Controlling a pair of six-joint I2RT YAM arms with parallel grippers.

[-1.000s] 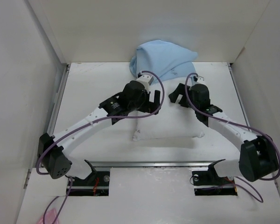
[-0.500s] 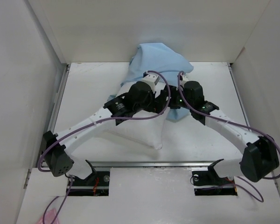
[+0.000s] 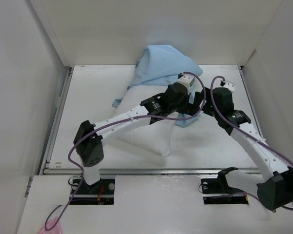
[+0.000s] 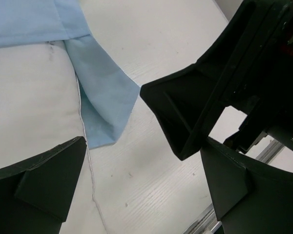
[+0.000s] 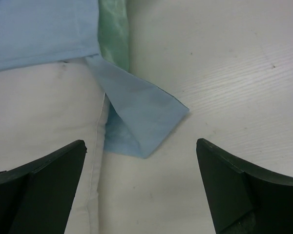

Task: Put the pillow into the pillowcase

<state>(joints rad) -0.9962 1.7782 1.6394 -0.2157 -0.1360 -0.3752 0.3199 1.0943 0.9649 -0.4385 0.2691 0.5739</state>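
The white pillow (image 3: 151, 136) lies on the table under my left arm, its far end tucked beneath the light blue pillowcase (image 3: 166, 63), which is bunched against the back wall. A folded corner of the pillowcase (image 4: 100, 97) lies beside the pillow's seam (image 4: 29, 97). My left gripper (image 3: 195, 103) is open and empty above that corner, as the left wrist view (image 4: 146, 195) shows. My right gripper (image 3: 207, 108) is open and empty right beside it, over the same corner (image 5: 136, 117); a strip of mint-green satin (image 5: 112, 39) shows there next to the pillow (image 5: 39, 107).
White walls close in the table (image 3: 97, 92) on the left, back and right. A metal rail (image 3: 151, 171) runs along its near edge. The right gripper's black body (image 4: 224, 83) sits close in front of the left gripper's fingers (image 4: 39, 180).
Both grippers have moved right, from over the pillow's middle to the pillowcase corner at its right end. The pillow has been turned and its far end now lies under the blue fabric.
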